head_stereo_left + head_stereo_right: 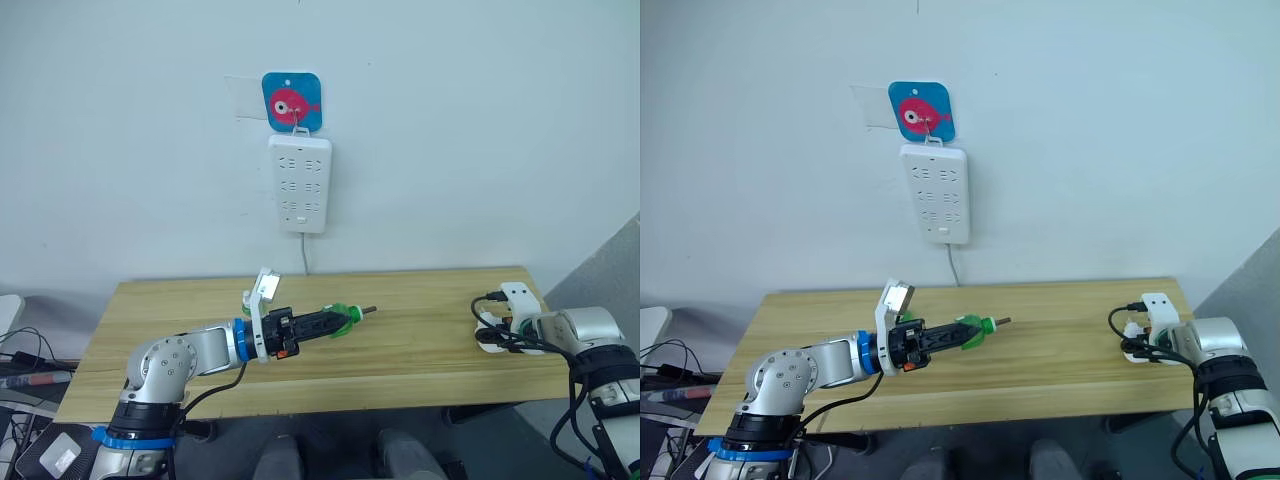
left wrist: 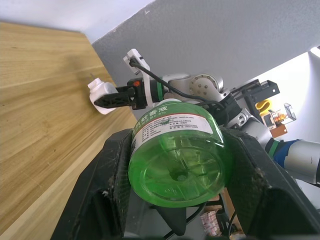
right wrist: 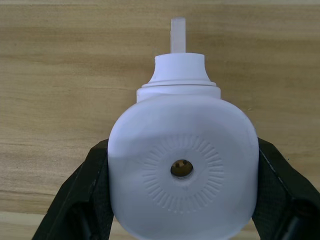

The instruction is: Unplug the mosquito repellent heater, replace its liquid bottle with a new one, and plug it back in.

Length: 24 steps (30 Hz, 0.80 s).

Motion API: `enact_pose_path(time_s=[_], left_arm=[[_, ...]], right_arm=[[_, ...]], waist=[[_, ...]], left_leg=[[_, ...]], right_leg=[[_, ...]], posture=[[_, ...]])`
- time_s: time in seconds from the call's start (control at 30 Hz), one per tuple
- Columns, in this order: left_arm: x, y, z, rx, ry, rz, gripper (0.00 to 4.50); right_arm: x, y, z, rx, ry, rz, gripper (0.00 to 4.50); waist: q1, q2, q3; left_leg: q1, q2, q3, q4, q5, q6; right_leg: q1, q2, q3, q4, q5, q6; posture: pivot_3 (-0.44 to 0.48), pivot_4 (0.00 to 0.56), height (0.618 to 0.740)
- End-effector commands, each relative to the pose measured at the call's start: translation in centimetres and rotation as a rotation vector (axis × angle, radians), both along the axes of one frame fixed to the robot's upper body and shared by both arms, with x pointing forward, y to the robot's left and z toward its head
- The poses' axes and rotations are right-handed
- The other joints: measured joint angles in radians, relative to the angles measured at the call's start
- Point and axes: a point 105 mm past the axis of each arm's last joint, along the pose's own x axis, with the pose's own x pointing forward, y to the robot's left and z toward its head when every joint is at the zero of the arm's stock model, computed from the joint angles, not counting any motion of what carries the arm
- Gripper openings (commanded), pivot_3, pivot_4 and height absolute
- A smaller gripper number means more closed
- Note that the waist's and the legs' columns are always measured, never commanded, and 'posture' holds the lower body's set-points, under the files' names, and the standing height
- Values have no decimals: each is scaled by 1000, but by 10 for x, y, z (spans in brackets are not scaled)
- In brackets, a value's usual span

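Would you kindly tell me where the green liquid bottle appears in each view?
Left eye view: green liquid bottle in left gripper, over the table.
Right eye view: same, mid-table.
Left wrist view: centre, between the fingers.
Right wrist view: not in it.
Shared landmark: mosquito repellent heater in right gripper.

One white heater (image 3: 182, 170), two green bottles (image 2: 176, 155), one power strip (image 1: 299, 184), one fish sticker (image 1: 292, 101), one wooden table (image 1: 420, 345), two grippers.

Bare tabletop (image 1: 420, 345) between both arms
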Motion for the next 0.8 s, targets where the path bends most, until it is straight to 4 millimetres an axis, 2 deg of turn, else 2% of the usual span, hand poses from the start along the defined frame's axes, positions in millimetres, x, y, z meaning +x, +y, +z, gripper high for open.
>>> enact_pose_path(time_s=[0.03,0.13,0.2,0.3,0.37,0.47,0.6,0.7,0.77,0.8], left_arm=[[-2,-5,10,-24,-55,-24,2290],[-1,-6,11,-25,-56,-25,2290],[-1,-6,11,-25,-57,-27,2290],[-1,-6,10,-24,-58,-29,2290],[-1,-6,10,-23,-58,-29,2290],[-1,-4,10,-22,-60,-26,2290],[1,-1,12,-18,-79,-14,2290],[5,-1,19,-10,-156,-2,2290],[11,-3,25,19,-283,24,2290],[16,-4,28,25,-330,53,2290]], right_arm=[[4,-5,6,-8,-28,-18,2994],[5,-5,6,-6,-27,-24,2994],[5,-5,6,-2,-27,-25,3712],[6,-3,8,5,-32,-22,4464],[6,-4,11,4,-37,-19,4464],[11,-4,31,25,-74,0,4464],[22,4,75,72,-171,-4,4464],[31,24,106,170,-271,11,4464],[32,43,123,322,-323,22,4464],[32,51,129,388,-345,28,4298]], waist=[[0,0,0],[-1,0,0],[-1,0,0],[-1,0,0],[-1,0,0],[-1,0,0],[-2,0,0],[-3,0,0],[-4,0,0],[-4,0,0]], left_leg=[[0,0,0,0,0,0],[1,0,0,0,0,0],[1,0,1,0,0,0],[1,0,1,0,0,0],[1,0,1,0,0,0],[2,0,1,0,0,0],[2,0,1,0,0,0],[2,0,1,0,0,0],[2,1,1,-1,0,0],[2,1,1,-1,0,0]], right_leg=[[0,0,0,0,0,0],[1,0,0,0,0,0],[1,0,0,0,0,0],[1,0,1,1,0,0],[1,0,1,1,0,0],[1,0,1,1,0,0],[1,0,1,1,0,0],[1,0,1,1,0,0],[1,1,1,1,0,0],[1,1,1,1,0,0]], posture=[[-27,88,740],[-33,89,740],[-32,90,740],[-32,90,740],[-34,91,740],[-38,98,740],[-48,103,740],[-59,105,740],[-64,106,740],[-67,105,740]])
